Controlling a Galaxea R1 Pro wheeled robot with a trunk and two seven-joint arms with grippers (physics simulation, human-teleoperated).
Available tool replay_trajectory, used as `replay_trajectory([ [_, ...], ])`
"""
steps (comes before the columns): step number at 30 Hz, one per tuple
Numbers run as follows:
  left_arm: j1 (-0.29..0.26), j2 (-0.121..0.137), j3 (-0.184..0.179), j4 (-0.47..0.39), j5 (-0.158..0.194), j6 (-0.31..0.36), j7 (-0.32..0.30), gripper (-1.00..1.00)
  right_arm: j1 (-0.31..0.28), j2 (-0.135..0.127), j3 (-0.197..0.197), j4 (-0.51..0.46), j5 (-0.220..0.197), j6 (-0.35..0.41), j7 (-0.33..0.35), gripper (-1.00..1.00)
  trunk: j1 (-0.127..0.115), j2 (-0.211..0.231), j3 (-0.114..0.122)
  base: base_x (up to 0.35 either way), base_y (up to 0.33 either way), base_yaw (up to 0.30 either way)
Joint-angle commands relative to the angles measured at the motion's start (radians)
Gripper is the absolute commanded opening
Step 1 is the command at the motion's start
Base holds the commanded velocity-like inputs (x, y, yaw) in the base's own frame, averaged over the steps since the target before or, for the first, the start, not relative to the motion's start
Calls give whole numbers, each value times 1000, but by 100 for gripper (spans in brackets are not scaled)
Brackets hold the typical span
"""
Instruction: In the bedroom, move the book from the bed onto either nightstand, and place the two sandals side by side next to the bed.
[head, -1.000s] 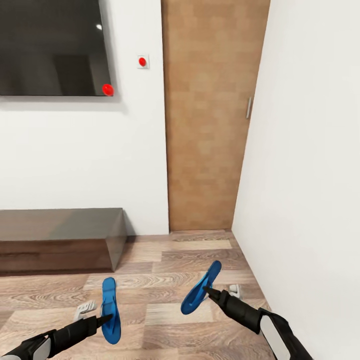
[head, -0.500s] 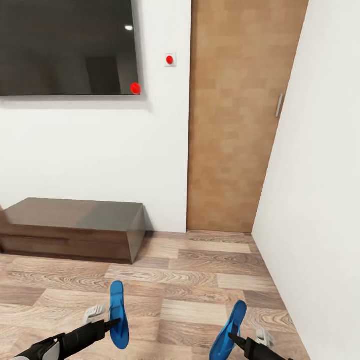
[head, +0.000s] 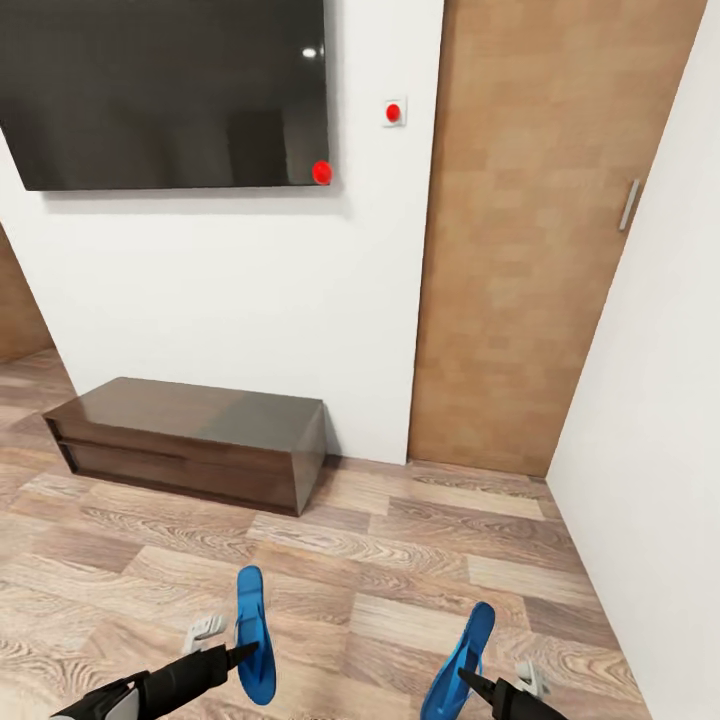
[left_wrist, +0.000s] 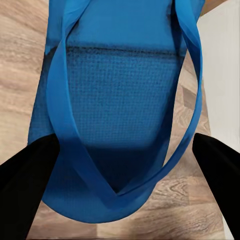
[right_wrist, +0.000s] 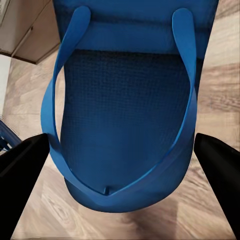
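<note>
Sandals hang in both grippers above the light wood-plank floor (head: 420, 540). The left gripper (head: 244, 654) is clamped on the left sandal (head: 255, 632), whose sole stands on edge, heel end pointing away from the robot; in the left wrist view the dark fingers (left_wrist: 25, 180) sit at either side of that sandal (left_wrist: 120, 115), right at the point where its straps meet. The right gripper (head: 466, 679) is likewise clenched on the right sandal (head: 461, 661), which tilts up and slightly to the right; the right wrist view shows the blue sole (right_wrist: 125, 115) and straps between the two fingers (right_wrist: 20, 175).

Ahead, a long dark TV bench (head: 195, 440) stands against the white wall (head: 230, 300), under a dark wall-mounted screen (head: 170, 90) with a red dot at its lower right corner. A small white switch plate (head: 394, 112) with a red dot sits between the screen and a tall wooden door (head: 530, 230). A second white wall (head: 660, 420) runs along the right side.
</note>
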Motion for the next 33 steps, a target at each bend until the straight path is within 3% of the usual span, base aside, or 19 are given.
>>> replay_trajectory([
  [1, 2, -1, -4, 1, 10, 2, -3, -100, 0, 0, -4, 0, -5, 10, 3, -100, 0, 0, -2, 0, 0, 265],
  [15, 3, -1, -4, 2, 11, 4, -4, -100, 0, 0, -4, -2, -1, 9, -3, -100, 0, 0, -8, 0, 0, 274],
  [26, 3, -1, -4, 2, 11, 4, -4, -100, 0, 1, -3, -2, 0, 8, -3, -100, 0, 0, -8, 0, 0, 57],
  [33, 3, -8, -4, 2, 11, 4, -3, -100, 0, 3, -3, -2, 1, 8, -3, -100, 0, 0, -9, 0, 0, 217],
])
